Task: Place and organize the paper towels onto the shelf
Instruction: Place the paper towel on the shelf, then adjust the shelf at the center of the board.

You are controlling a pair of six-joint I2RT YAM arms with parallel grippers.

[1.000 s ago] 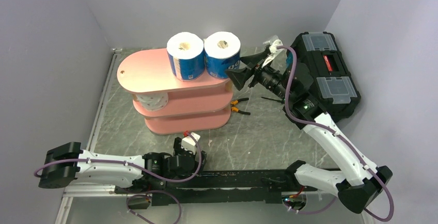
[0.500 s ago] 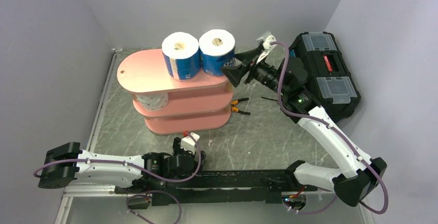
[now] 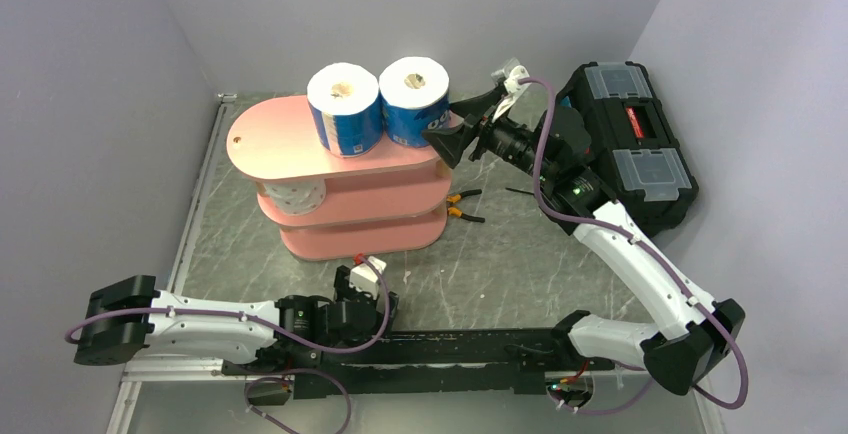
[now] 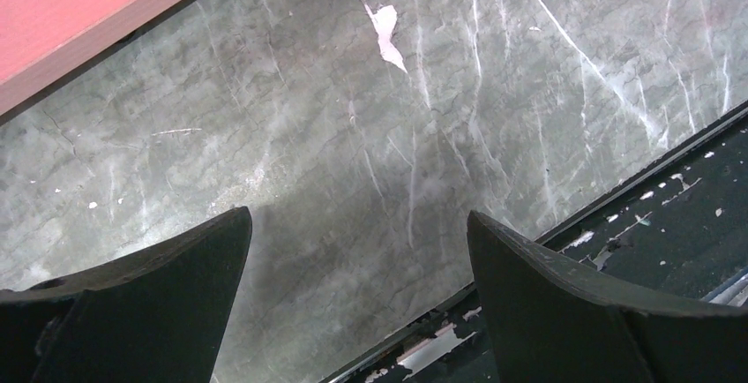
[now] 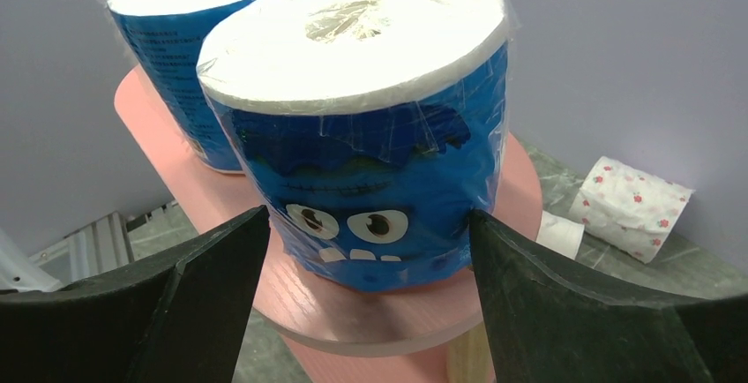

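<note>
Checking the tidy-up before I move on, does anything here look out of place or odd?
Yes. A speckled roll lies on its side on the table beyond the shelf, not shelved, and orange-handled pliers lie on the table beside the shelf.

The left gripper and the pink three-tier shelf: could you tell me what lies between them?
The left wrist view shows only grey marbled tabletop and a small white fleck before the pink shelf.

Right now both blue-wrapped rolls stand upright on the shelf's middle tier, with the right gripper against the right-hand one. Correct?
Not quite: the blue-wrapped rolls stand upright on the top tier of the shelf, not the middle one, as the top external view shows. The right gripper is against the right-hand roll.
</note>
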